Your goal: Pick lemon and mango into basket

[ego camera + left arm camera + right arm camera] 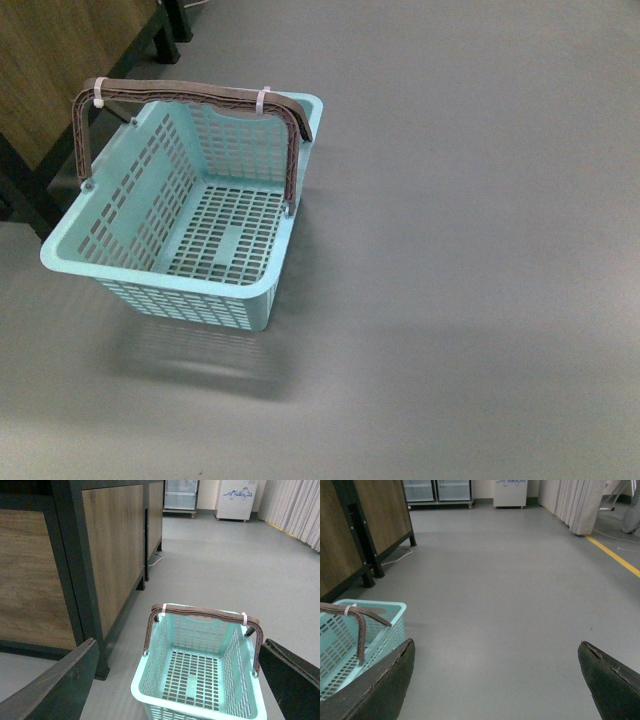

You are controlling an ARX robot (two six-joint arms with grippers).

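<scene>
**Grey floor, empty basket, no fruit in sight**

Grey floor filled every view, bare and smooth, and on it we had the basket point(150, 277) ahead and to the left, its lattice bottom showing nothing inside. Its shadow lay a little below it, so we could not say whether it stood on the floor or hung just off it. The brown handles point(190, 95) were raised over the far half of the opening, tied with white zip ties point(100, 97).

The left pincer point(180, 645) was spread wide, with nothing between its fingers point(60, 685), looking down over the basket. The right pincer point(496, 644) was likewise spread and bare, off to the basket's right over open floor. Neither lemon nor mango showed anywhere, so as we judged it the job was to find them first.

Our advice was to keep both pincers released, swing the view round until a fruit appeared, and check its shape and colour before committing. For the drop, we would come in over the near half, clear of that handle arch.

To the left stood a wooden cabinet point(110, 545) on a black frame, close to the basket; an arm reaching that way could clip it. A cable point(400, 555) trailed by its feet. Far off were a glass-door cooler point(180, 495), a white chest point(236, 499), curtains point(570, 502) and a yellow floor line point(615, 557).
</scene>
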